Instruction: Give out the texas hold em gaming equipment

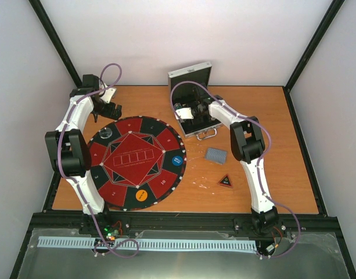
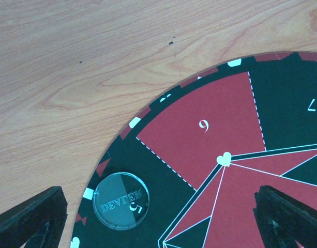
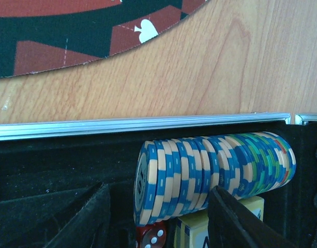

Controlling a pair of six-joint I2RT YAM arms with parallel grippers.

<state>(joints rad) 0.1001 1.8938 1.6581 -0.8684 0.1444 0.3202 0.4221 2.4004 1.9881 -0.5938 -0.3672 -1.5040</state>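
Row of blue-and-cream poker chips (image 3: 210,170) on edge in black-lined case (image 3: 137,124), along its aluminium rim; green ones toward right end. Right gripper (image 3: 159,194) fingers apart, straddling row's left part. Red die (image 3: 152,236) underneath. Mat (image 3: 70,31) at table's (image 3: 241,62) upper left.

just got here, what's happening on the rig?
Right gripper is inside the open case, jaws straddling the chip row; grip unclear. Left gripper hangs open above the mat, by the clear disc. A blue disc and a yellow disc sit on the mat; cards and triangle marker lie on the table beside it.
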